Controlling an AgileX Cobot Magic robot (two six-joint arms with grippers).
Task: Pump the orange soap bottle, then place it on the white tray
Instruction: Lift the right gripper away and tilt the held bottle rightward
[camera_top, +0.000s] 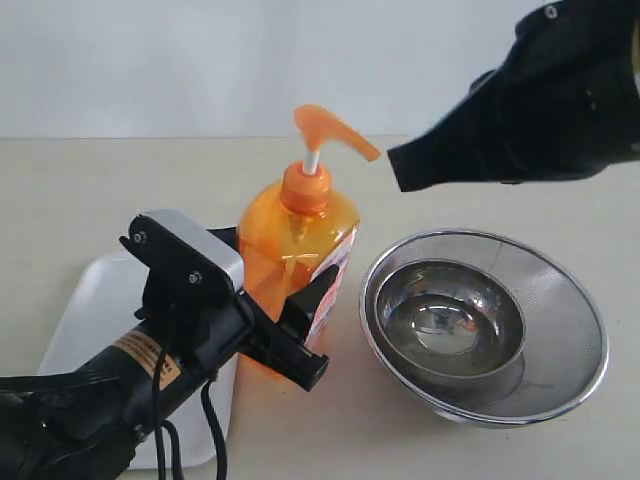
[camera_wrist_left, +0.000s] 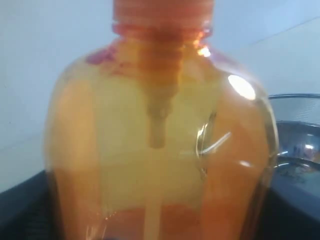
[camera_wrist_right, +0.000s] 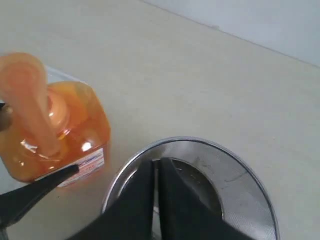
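Beige tabletop (camera_top: 80, 190) below a plain white wall (camera_top: 150, 60). At centre, orange bottle (camera_top: 300, 250), upright, pump head raised on its white stem, nozzle pointing right. Base just right of the white tray (camera_top: 90, 300); resting on the table or lifted slightly, impossible to tell. Clamped across the lower body by the left gripper (camera_top: 270, 295), one black finger at the labelled front corner, the other behind. Amber body filling nearly the whole left wrist view. Higher up at right, right gripper (camera_top: 400, 168), fingers pressed together on nothing, tip just beside the nozzle. Below it, steel mesh bowl (camera_top: 560, 330) with a smaller steel bowl (camera_top: 450, 320) nested inside, near the bottle.
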